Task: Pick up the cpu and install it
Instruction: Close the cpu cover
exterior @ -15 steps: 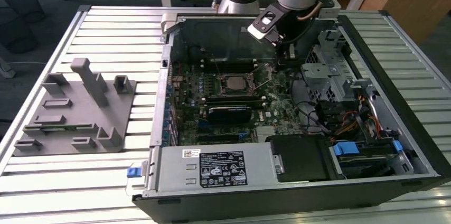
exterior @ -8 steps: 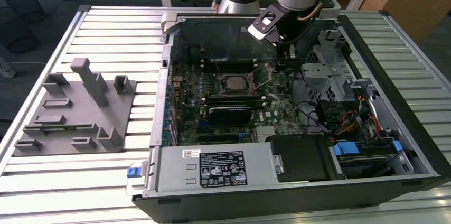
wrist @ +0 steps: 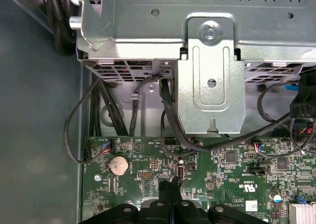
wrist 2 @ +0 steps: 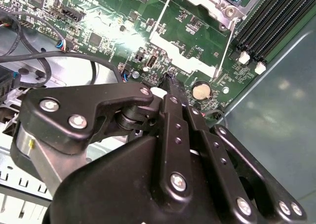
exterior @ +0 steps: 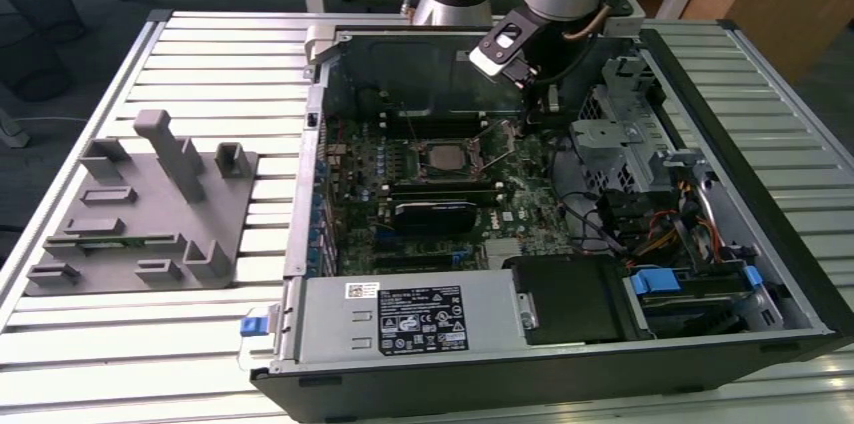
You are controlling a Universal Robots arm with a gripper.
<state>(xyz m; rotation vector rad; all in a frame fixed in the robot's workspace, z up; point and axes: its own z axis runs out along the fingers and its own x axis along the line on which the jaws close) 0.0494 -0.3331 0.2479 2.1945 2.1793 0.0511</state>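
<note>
Apparently the cpu (exterior: 447,157) already lies in the socket (exterior: 418,156), well apart from the jaws; the gripper (wrist: 170,189) hangs over the circuit board (wrist: 227,179), jaws pressed together on nothing; latching cannot be told.

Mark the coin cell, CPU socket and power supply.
coin cell battery (wrist: 119,165), first wrist view, centre of its face.
CPU socket (exterior: 445,156), exterior view, middle of the square frame.
power supply (exterior: 334,326), exterior view, bare metal beside its label.

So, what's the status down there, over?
Claw shut, low over the motherboard by the coin battery. Cpu: can't tell whether it sits in the socket. Loose cables nearby.
</note>
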